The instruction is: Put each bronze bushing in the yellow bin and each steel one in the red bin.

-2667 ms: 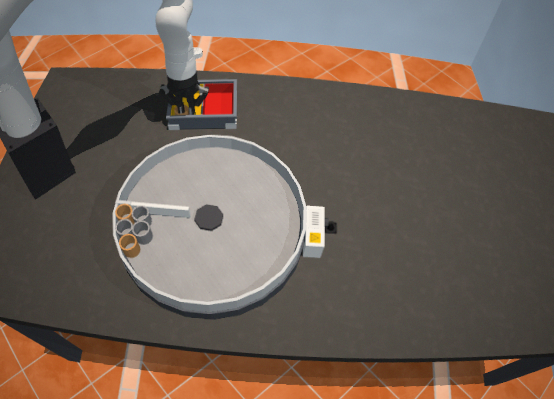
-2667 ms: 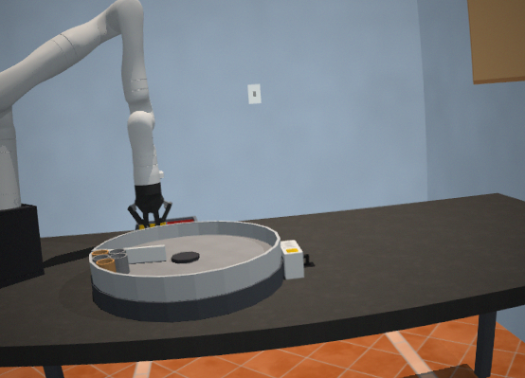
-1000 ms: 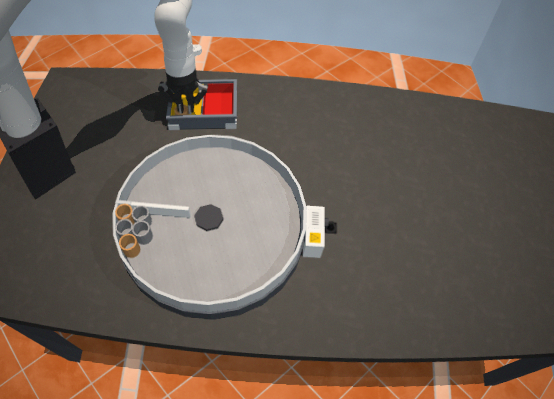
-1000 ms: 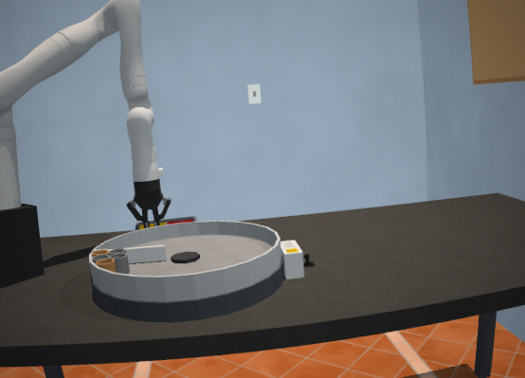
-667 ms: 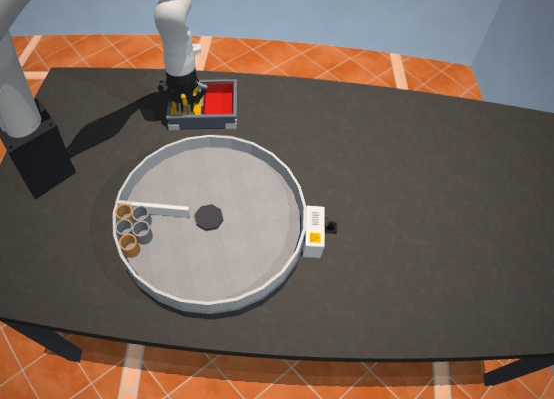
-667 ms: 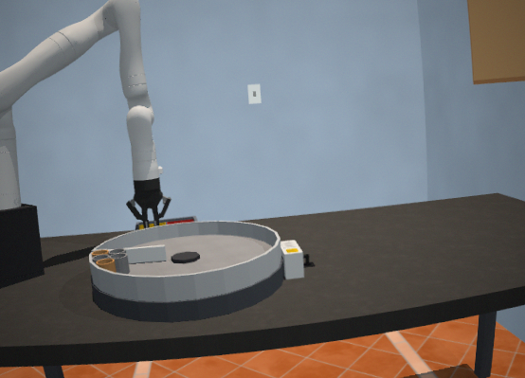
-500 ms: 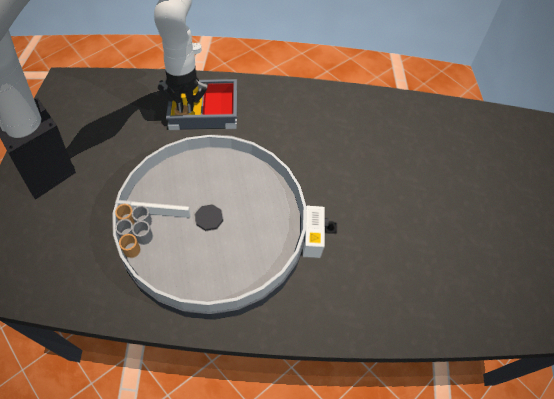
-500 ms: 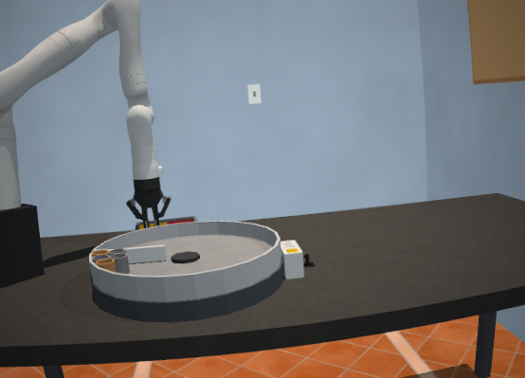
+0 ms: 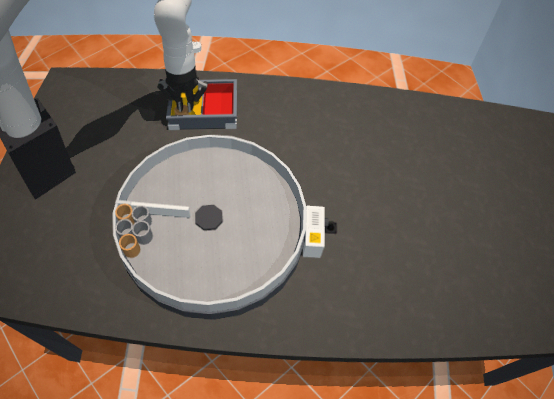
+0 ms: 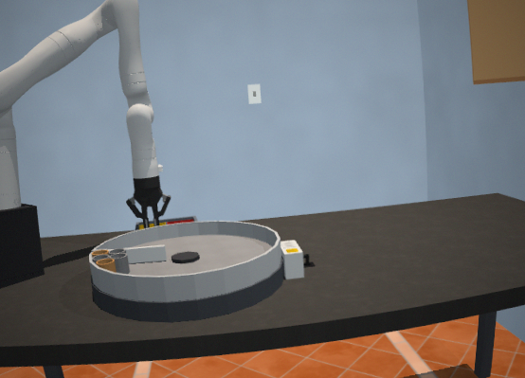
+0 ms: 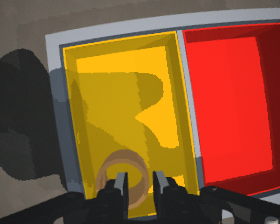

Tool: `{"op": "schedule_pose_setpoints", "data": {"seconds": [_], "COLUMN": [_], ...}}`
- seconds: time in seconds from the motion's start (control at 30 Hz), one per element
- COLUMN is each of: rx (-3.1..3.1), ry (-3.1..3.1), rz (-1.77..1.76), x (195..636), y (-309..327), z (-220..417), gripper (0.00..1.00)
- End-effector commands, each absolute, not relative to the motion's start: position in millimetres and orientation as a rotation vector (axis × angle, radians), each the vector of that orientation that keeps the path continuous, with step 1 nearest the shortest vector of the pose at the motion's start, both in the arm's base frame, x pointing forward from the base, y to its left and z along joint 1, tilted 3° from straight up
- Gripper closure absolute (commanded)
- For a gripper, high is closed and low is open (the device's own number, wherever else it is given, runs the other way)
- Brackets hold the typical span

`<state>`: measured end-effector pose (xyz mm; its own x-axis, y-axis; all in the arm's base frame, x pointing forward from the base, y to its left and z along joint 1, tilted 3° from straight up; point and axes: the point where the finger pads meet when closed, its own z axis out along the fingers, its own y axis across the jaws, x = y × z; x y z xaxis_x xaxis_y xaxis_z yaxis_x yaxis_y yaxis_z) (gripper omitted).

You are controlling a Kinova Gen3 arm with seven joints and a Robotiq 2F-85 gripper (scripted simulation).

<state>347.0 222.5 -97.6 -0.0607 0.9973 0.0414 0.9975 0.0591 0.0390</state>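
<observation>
My gripper point(image 9: 186, 104) point(image 10: 152, 224) point(image 11: 140, 185) is over the yellow bin point(image 9: 198, 109) point(image 11: 156, 62), fingers a narrow gap apart with nothing held between them. A bronze bushing point(image 9: 181, 112) point(image 11: 122, 154) lies in the yellow bin below the fingertips, near the wall at the bottom of the wrist view. The red bin point(image 9: 219, 100) point(image 11: 231, 110) beside it is empty. On the turntable point(image 9: 240, 263) point(image 10: 218, 244), at the left rim, stand a bronze bushing point(image 9: 124, 205), another bronze bushing point(image 9: 131, 253) point(image 10: 106, 266) nearer the front, and three steel bushings, one of them point(image 9: 145, 238) point(image 10: 121, 264) toward the centre.
A white bar point(image 9: 165, 209) point(image 10: 147, 254) reaches inward from the turntable's left rim, beside the bushings. A dark hub point(image 9: 208, 217) point(image 10: 185, 257) is at the centre. A raised wall rings the turntable. A white box point(image 9: 314, 233) point(image 10: 292, 261) stands against its right side.
</observation>
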Motion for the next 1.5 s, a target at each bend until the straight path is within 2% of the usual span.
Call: {"op": "schedule_pose_setpoints", "data": {"seconds": [0.0, 1.2, 1.37, 1.47], "rx": [-2.15, -2.15, -2.15, -2.15], "ry": [-2.285, -2.285, -2.285, -2.285], "rz": [-0.094, -0.094, -0.094, -0.094], "x": [348, 347, 345, 345], "y": [223, 223, 220, 220], "z": [-96, -88, -35, -35], "gripper": [0.81, 0.81, 0.81, 0.81]}}
